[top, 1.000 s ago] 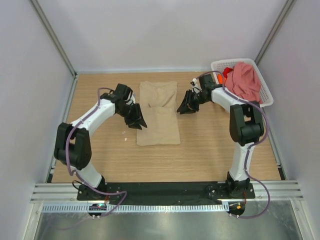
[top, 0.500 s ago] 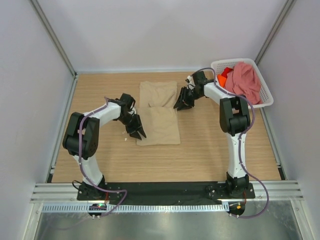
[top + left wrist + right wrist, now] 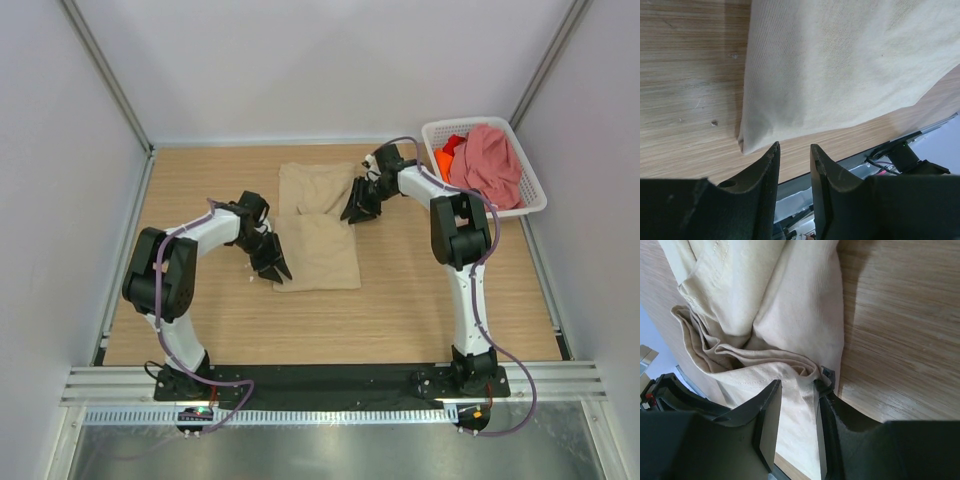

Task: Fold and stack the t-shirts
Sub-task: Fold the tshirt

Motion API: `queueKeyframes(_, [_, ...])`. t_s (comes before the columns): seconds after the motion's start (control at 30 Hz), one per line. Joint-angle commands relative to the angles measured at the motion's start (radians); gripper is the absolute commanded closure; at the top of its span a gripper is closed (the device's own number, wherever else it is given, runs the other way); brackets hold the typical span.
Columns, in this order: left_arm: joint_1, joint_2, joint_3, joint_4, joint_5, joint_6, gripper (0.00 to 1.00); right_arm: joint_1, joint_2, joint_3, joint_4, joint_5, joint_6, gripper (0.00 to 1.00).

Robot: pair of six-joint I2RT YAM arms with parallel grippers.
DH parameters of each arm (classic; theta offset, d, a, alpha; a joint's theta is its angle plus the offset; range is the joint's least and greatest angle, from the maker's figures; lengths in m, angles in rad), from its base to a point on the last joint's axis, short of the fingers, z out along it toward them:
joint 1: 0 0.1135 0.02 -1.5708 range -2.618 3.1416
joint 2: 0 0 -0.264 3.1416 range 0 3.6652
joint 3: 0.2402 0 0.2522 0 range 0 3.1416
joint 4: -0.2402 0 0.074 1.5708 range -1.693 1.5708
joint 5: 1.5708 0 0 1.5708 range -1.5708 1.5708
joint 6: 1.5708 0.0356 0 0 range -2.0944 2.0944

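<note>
Right tool (image 3: 799, 382) has reached the beige t-shirt (image 3: 750, 300), jaws parted astride its edge; left tool (image 3: 794, 150) slightly open, empty.

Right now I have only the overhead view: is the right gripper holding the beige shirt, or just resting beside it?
Observer: The right wrist view shows a bunched fold of the beige shirt lying between the fingers of the right gripper. I cannot tell whether it is pinched.
Operator: And the left gripper, does it have the shirt's near corner?
Observer: No. In the left wrist view the left gripper has a narrow gap with mostly bare table showing through it. The shirt's corner lies just beyond the fingertips, not between them.
</note>
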Motion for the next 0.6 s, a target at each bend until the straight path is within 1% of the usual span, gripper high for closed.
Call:
queueKeyframes(0.0, [0.002,-0.045,-0.005,0.015,0.026,0.006,0.69,0.004,0.003,0.05,-0.021,0.046,-0.017,0.61])
queueKeyframes(0.2, [0.002,-0.053,-0.017,0.009,0.028,0.021,0.69,0.006,0.017,0.088,-0.073,0.116,-0.05,0.62])
queueKeyframes(0.3, [0.002,-0.057,-0.026,0.007,0.028,0.026,0.69,0.01,0.026,0.096,-0.088,0.136,-0.066,0.66])
queueKeyframes(0.43, [0.001,-0.062,-0.034,0.007,0.029,0.027,0.69,0.013,0.049,0.122,-0.107,0.162,-0.063,0.75])
queueKeyframes(0.47, [0.001,-0.063,-0.034,0.007,0.026,0.029,0.69,0.012,0.052,0.13,-0.113,0.167,-0.063,0.81])
queueKeyframes(0.57, [0.001,-0.067,-0.04,0.004,0.025,0.029,0.69,0.013,0.037,0.144,-0.111,0.165,-0.058,0.92])
